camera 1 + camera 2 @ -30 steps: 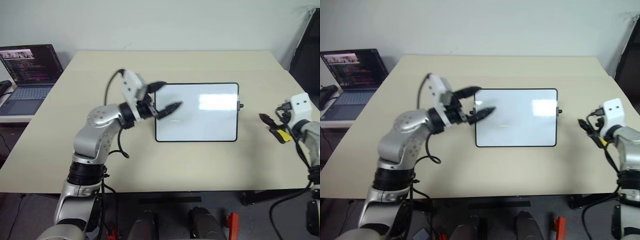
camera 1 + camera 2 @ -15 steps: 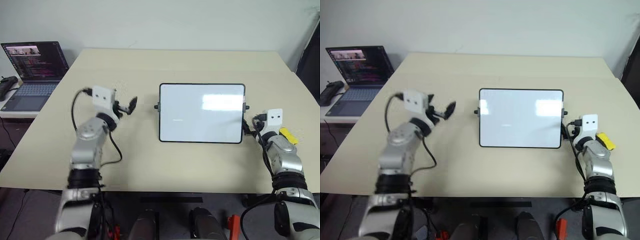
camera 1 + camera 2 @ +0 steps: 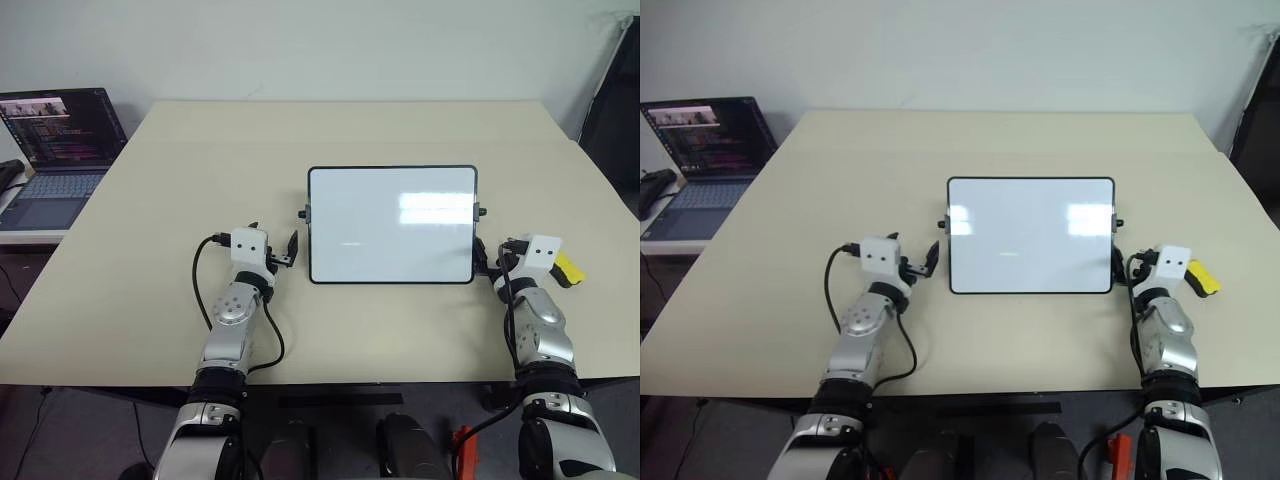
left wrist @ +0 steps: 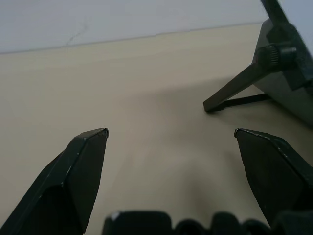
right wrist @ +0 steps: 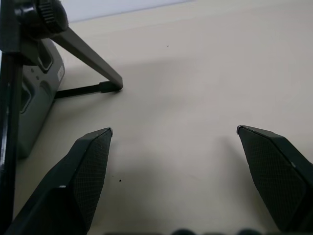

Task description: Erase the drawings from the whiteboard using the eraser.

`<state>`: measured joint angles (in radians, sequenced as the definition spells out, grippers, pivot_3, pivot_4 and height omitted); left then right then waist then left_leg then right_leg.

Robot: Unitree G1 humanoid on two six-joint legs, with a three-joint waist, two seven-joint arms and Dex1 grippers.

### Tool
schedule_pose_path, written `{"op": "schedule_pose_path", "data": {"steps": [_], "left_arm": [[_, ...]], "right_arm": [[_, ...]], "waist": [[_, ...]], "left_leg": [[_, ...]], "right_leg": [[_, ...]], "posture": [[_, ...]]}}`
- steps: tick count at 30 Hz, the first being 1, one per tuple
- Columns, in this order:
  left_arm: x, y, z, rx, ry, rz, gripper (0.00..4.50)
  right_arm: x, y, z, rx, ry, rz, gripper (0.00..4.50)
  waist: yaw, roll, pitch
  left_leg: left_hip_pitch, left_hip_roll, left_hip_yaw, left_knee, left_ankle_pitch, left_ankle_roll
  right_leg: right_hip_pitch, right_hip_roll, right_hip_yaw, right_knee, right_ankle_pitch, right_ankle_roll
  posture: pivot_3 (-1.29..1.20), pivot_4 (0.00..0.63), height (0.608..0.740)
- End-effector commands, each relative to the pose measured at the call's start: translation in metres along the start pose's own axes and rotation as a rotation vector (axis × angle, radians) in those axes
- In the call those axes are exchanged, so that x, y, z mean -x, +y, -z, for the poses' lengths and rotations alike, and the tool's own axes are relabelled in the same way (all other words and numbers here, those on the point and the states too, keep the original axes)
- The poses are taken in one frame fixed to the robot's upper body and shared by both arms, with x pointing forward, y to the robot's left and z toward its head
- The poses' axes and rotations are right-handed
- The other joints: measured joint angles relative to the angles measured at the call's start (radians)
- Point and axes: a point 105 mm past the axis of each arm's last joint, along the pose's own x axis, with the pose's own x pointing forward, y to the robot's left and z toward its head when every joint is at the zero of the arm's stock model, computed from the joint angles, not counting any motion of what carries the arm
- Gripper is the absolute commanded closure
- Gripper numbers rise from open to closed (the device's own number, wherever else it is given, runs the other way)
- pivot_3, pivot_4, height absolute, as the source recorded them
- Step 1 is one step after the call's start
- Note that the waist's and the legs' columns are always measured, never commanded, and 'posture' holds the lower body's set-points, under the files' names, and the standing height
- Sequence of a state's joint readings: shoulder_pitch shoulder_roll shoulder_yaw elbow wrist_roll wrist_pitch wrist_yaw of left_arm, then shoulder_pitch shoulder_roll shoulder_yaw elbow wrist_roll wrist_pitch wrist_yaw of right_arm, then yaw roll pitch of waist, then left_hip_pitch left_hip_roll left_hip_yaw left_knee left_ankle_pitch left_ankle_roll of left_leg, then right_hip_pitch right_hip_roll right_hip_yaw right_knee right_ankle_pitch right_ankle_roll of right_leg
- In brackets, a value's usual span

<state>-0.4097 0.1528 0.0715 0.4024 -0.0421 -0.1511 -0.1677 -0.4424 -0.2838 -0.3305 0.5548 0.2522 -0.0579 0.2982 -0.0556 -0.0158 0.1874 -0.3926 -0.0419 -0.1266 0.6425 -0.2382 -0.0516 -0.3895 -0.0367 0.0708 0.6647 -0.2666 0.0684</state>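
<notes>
left eye view: a beige table (image 3: 350, 130) carries the whiteboard (image 3: 391, 225) near its middle, long sides running left to right, a black knob on each short side.
whiteboard surface: almost all bare glossy white with window glare; one tiny faint mark sits near the centre, too small to read as a letter.
eraser (image 3: 568, 268): small yellow block lying on the table off the board's right short side, just beyond the right gripper, touching neither fingers nor board as far as can be seen.
left gripper (image 3: 292, 248): low over the table just beside the board's left edge, pointing toward the far side of the table; jaws spread wide with nothing between them.
left wrist view: both black fingers (image 4: 78, 171) stand far apart over bare tabletop; the board's folding stand leg (image 4: 234, 90) and a side knob show off to one side.
right gripper (image 3: 484, 262): low by the board's lower right corner, jaws spread wide and empty.
right wrist view: fingers (image 5: 83, 171) far apart over bare table, the board's frame, knob and stand leg close beside one finger.
laptop (image 3: 55, 140): open, screen lit, on a separate surface at the far left.
</notes>
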Motion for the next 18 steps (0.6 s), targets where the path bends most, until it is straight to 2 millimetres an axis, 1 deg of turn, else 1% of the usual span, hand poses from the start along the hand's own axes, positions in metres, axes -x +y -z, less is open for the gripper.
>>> {"op": "schedule_pose_path", "data": {"steps": [1,6,11,15,18], "left_arm": [[-0.001,-0.002,-0.007,-0.020,-0.046,-0.008,0.00],[0.004,0.000,-0.002,-0.028,-0.029,-0.015,0.00],[0.011,0.015,0.010,-0.018,0.025,-0.042,0.00],[0.010,0.023,0.015,-0.008,0.051,-0.039,0.00],[0.008,0.024,0.019,0.004,0.069,-0.029,0.00]], "right_arm": [[0.000,0.014,-0.005,0.021,-0.040,-0.025,0.02],[-0.002,0.015,-0.006,0.023,-0.045,-0.013,0.02],[-0.002,0.023,-0.004,0.028,-0.051,-0.009,0.02],[-0.002,0.028,-0.006,0.032,-0.060,-0.006,0.02],[-0.001,0.026,-0.012,0.039,-0.071,-0.003,0.02]], "waist": [[-0.002,0.000,0.000],[-0.003,0.000,0.000],[-0.006,0.000,0.000],[-0.008,0.000,-0.001],[-0.009,0.001,-0.001]], "left_leg": [[0.000,0.000,0.000,0.000,0.000,0.000],[0.001,0.000,0.001,0.000,0.000,0.000],[0.002,0.000,0.001,0.000,0.000,0.000],[0.002,0.001,0.001,0.000,0.000,0.000],[0.003,0.001,0.001,0.000,0.000,0.000]], "right_leg": [[0.000,0.000,0.000,0.000,0.000,0.000],[0.000,0.001,0.000,0.000,0.000,0.000],[0.000,0.001,0.000,0.000,0.000,0.000],[0.000,0.003,0.000,0.001,0.001,-0.001],[0.000,0.003,0.000,0.001,0.001,-0.002]], "posture": [[0.00,0.150,0.740],[0.00,0.150,0.740],[0.00,0.150,0.740],[0.00,0.150,0.740],[0.00,0.150,0.740]]}}
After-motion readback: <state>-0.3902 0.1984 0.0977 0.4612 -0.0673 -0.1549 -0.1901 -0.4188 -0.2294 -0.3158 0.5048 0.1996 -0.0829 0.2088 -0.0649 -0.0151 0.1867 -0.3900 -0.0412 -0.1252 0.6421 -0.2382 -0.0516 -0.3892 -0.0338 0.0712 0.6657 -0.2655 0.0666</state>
